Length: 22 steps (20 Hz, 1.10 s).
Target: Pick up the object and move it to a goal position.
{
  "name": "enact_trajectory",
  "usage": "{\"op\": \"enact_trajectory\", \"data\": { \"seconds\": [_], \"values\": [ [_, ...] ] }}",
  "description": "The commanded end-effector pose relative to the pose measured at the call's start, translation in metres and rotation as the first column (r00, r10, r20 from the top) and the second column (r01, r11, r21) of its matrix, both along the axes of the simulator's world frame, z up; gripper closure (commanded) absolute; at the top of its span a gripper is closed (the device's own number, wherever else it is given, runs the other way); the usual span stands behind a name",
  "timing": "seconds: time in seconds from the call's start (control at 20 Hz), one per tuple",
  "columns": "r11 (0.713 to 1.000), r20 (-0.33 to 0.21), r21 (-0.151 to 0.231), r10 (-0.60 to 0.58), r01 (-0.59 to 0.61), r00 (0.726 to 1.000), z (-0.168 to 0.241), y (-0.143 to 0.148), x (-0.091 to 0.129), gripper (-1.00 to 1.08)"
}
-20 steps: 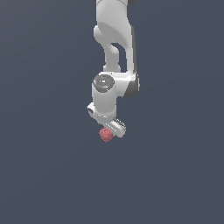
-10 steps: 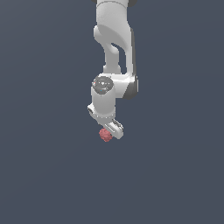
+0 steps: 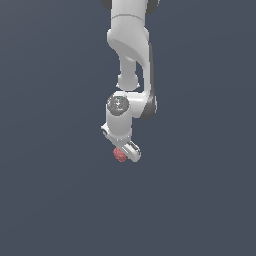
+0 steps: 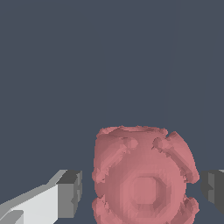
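Open room: plain dark grey-blue ground on every side of the arm (image 3: 131,60) in the exterior view. No rim, wall or corner shows in either view. No shadow or seam marks where a desk begins, so height above any surface cannot be told.

Surface: flat, even tone, no texture. The wrist view shows the same grey-blue behind everything.

Arm: white, comes down from the top edge of the exterior view, near the middle. Wrist joint with a grey round cap sits above the gripper (image 3: 123,151). The hand is tilted, its lower end toward the exterior view's right.

Gripper: white body, dark grey fingers. In the wrist view one finger (image 4: 70,193) stands on one side of the object (image 4: 142,177), the tip of the other (image 4: 214,187) on the opposite side, at the frame edge. A narrow strip of background shows between each finger and the object there. Whether the pads actually press on it cannot be told. Fingers stand a little wider than the object.

Object: pinkish-red, roundish, bumpy, with a ring-shaped dent on the face toward the wrist camera. It sits between the fingers. In the exterior view it (image 3: 120,155) shows as a small red lump at the gripper's lower end, on the exterior view's left side of the white finger, partly covered by it.
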<state>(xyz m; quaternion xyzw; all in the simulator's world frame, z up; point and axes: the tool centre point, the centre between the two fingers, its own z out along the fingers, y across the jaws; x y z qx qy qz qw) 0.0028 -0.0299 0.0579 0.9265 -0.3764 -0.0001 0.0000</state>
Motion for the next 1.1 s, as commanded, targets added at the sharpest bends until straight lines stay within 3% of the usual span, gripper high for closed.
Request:
{"op": "enact_trajectory", "data": {
  "seconds": [0.0, 0.25, 0.3, 1.05],
  "values": [
    [1.0, 0.0, 0.0, -0.001, 0.001, 1.0, -0.0113, -0.0001, -0.0003, -0.92],
    [1.0, 0.0, 0.0, -0.002, 0.002, 1.0, -0.0184, 0.0, 0.0008, -0.92],
    [1.0, 0.0, 0.0, -0.002, 0.002, 1.0, -0.0184, 0.0, 0.0008, 1.08],
    [1.0, 0.001, 0.0, -0.001, 0.001, 1.0, -0.0119, 0.0007, -0.0005, 1.08]
  ]
}}
